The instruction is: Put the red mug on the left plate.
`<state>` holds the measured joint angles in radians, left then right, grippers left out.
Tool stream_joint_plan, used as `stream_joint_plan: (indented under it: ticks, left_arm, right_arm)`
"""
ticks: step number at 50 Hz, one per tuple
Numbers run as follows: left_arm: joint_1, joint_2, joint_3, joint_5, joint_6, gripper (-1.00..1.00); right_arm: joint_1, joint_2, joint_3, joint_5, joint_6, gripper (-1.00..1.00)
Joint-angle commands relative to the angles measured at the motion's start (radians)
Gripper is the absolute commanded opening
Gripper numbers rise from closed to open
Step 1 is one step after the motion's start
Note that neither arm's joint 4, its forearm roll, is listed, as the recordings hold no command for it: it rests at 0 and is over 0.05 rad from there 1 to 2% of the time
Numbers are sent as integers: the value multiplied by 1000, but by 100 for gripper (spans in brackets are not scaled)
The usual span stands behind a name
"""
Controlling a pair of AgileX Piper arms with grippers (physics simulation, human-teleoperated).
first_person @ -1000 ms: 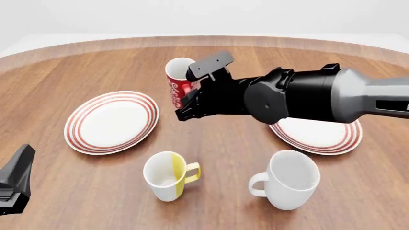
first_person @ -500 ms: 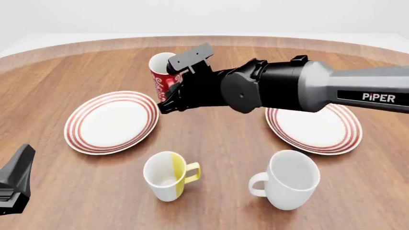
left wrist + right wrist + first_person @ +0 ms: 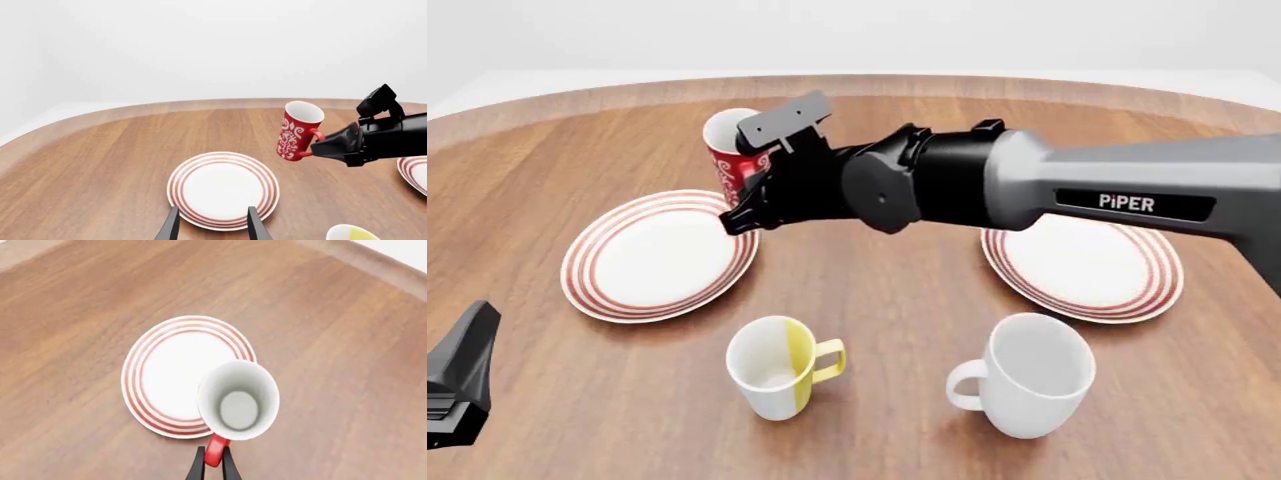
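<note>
Now my right hand, pinched on the red mug by its handle, has carried it leftward above the worktop to the left plate's far edge, nearly ready to lower.

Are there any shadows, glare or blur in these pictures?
Front view: sharp, flat light, faint soft shadows beside the yellow mug and white mug, no glare. Left wrist view: red mug crisp. Right wrist view: left plate sharp, hardly any shadow.

Red mug above left plate
</note>
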<state>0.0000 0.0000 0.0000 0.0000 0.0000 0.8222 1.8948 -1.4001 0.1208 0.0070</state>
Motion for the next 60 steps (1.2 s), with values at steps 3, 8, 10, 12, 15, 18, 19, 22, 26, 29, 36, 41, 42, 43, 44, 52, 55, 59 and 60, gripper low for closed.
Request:
stream_joint_plan:
  ticks: [3,8,10,12,15,18,19,22,26,29,36,41,42,43,44,52,55,59,60]
  left_arm:
    - [0,0,0,0,0,100]
    - [0,0,0,0,0,100]
    - [0,0,0,0,0,100]
    - [0,0,0,0,0,100]
    - [0,0,0,0,0,100]
    - [0,0,0,0,0,100]
    - [0,0,0,0,0,100]
    - [0,0,0,0,0,100]
    - [0,0,0,0,0,100]
    - [0,0,0,0,0,100]
    - [0,0,0,0,0,100]
    - [0,0,0,0,0,100]
    - [0,0,0,0,0,100]
    - [0,0,0,0,0,100]
    - [0,0,0,0,0,100]
    - [0,0,0,0,0,100]
    - [0,0,0,0,0,100]
    - [0,0,0,0,0,100]
    - [0,0,0,0,0,100]
  right_arm:
    - [17,61,-76,-7,9,-100]
    - [20,79,-96,-6,6,-100]
    - [21,89,-109,-7,6,-100]
    - [22,104,-121,-11,8,-100]
    - [25,124,-138,-21,9,-100]
    - [32,142,-157,-23,13,-100]
    - [32,142,-157,-23,13,-100]
    - [30,165,-188,-21,12,-100]
    - [39,182,-213,-29,19,-100]
    - [46,199,-230,-29,17,-100]
    - [57,234,-281,-14,16,-100]
    - [66,259,-319,1,14,-100]
    - [68,265,-327,3,16,-100]
    - [73,272,-333,5,16,-100]
    - [76,276,-336,6,16,-100]
    - [88,306,-377,20,22,-100]
    - [91,314,-387,24,24,-100]
    - [99,325,-398,30,29,-100]
    - [100,329,-403,33,29,-100]
